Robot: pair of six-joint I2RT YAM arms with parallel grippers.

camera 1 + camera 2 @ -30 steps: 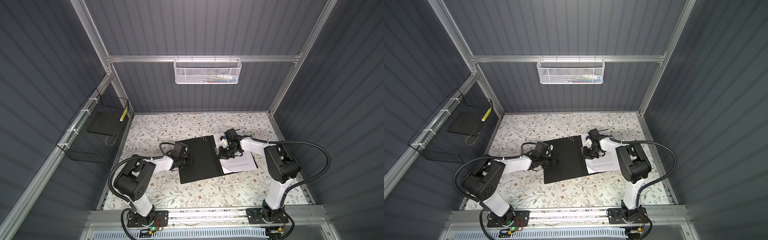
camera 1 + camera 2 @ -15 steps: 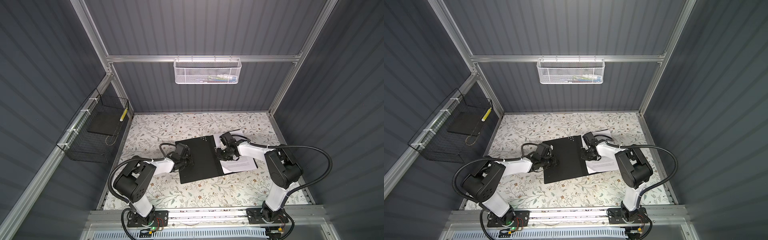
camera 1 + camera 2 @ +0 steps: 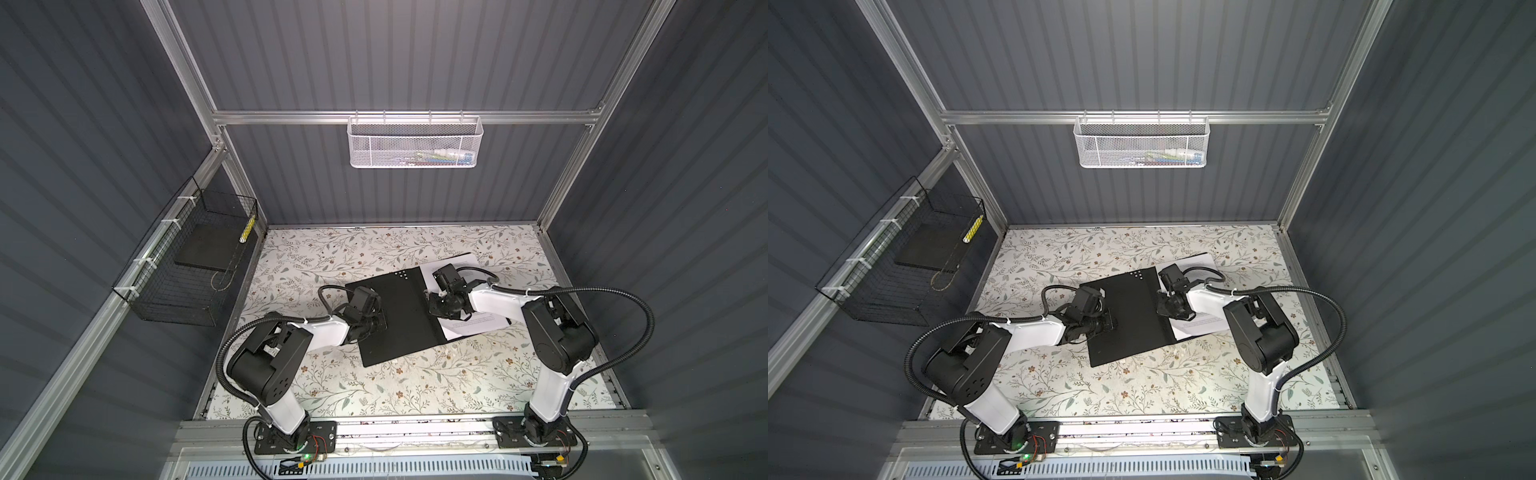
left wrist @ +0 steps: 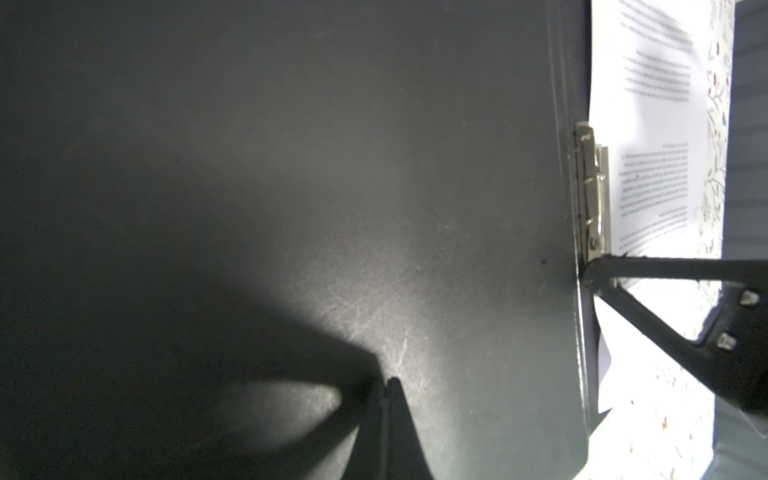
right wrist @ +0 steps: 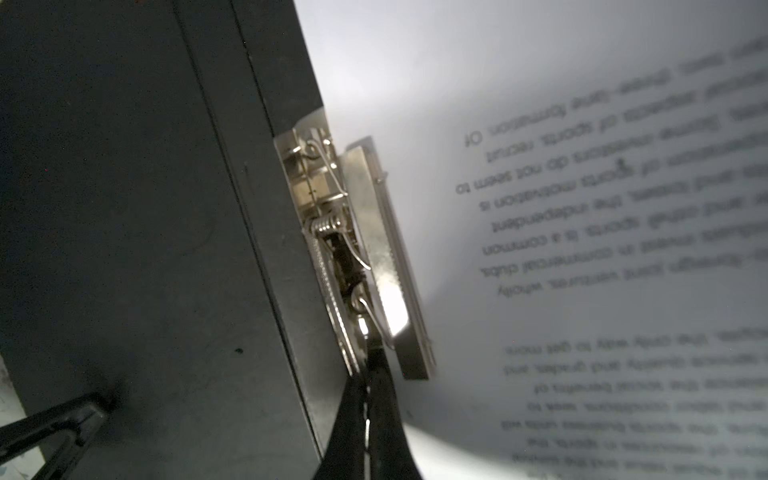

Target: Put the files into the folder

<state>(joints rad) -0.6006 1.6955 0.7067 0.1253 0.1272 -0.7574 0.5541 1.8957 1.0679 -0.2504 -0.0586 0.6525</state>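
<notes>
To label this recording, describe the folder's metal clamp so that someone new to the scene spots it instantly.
On the floral-patterned tabletop lies an open black rectangular folder, with white printed paper sheets on its right side. Along the spine, where black cover meets paper, sits a narrow silver spring-loaded metal clamp. It is the only shiny metal piece there.

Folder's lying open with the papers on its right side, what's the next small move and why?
Probably press the shut right gripper against the metal clip to snap it onto the files: its tip sits at the clip's end, the plate looks raised, and the shut left gripper rests on the folder cover.
</notes>
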